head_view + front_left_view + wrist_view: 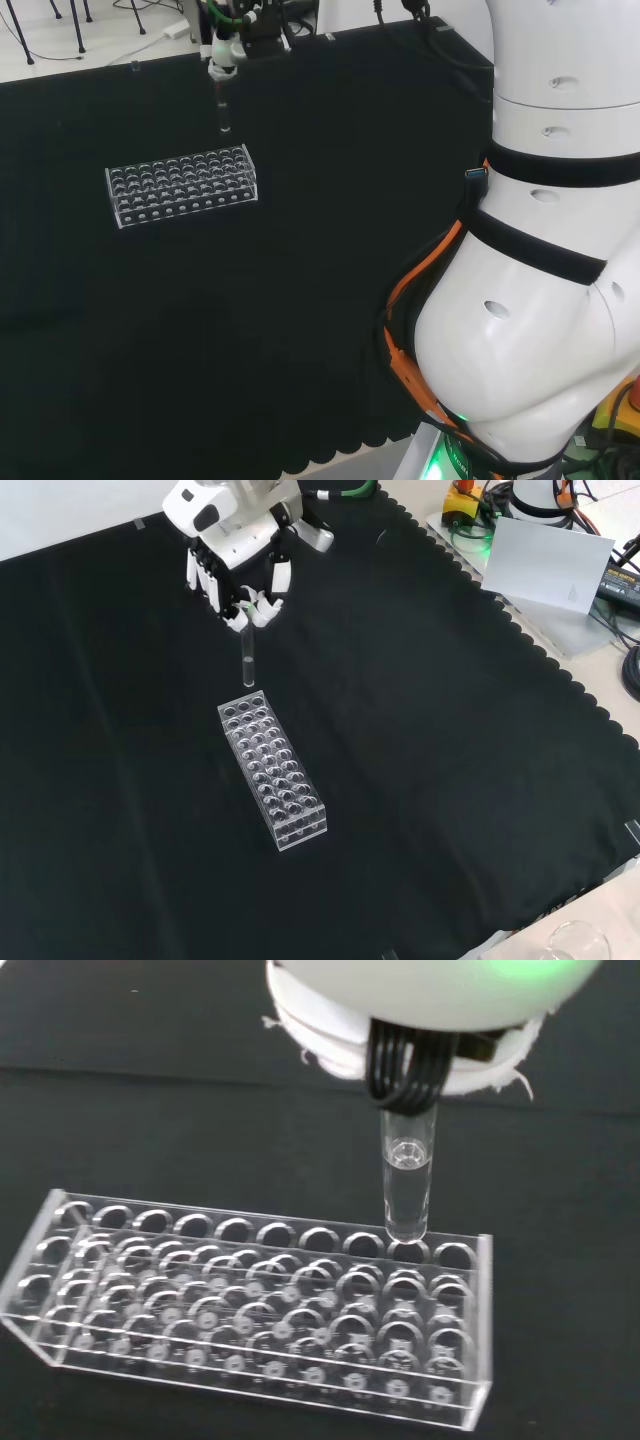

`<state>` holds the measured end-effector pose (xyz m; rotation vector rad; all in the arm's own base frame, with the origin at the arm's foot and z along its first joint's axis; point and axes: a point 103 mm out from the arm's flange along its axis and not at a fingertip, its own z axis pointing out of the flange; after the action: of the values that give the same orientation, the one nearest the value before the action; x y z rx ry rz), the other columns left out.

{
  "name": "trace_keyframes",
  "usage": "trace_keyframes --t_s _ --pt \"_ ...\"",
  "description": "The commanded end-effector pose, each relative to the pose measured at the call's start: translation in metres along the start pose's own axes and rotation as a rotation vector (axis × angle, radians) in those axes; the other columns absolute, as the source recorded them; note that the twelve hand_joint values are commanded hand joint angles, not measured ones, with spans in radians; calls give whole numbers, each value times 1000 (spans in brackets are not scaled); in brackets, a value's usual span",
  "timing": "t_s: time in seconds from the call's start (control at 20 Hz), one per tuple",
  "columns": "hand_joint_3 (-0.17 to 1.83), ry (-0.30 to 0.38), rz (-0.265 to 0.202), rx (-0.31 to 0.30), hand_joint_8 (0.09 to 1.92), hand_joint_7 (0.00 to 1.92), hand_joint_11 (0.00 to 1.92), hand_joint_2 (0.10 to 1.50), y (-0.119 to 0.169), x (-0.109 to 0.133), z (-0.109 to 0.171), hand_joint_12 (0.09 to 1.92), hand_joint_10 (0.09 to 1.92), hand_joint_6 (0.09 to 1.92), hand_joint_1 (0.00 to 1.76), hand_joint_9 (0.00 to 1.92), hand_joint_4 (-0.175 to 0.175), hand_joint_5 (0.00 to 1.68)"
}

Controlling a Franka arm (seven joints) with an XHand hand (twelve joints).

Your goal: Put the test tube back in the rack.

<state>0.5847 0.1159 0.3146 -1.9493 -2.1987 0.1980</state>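
Hand (240, 570) pinches a clear, partly filled tube (248, 663) by its top, upright. Round bottom hangs just above the clear rack (272, 770), at its end row of holes.

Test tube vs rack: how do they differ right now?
The test tube hangs upright in the air, pinched by the hand; the rack lies flat on the black cloth. The test tube is one slim cylinder; the rack is a long block of many holes. Both are clear.

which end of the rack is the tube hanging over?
The test tube, pinched by the hand, hangs upright over the rack end nearest the hand: upper end in front view, right end in head view.
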Motion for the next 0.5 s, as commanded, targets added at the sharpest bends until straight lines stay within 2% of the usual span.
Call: trace_keyframes --t_s 0.05,0.5 --pt "567 23 -35 11 628 1698 1010 663 0 17 4 1172 587 537 1433 1317 -175 1308" --pt "568 21 -45 79 627 1698 1010 662 4 19 21 1172 587 537 1433 1317 -175 1308"
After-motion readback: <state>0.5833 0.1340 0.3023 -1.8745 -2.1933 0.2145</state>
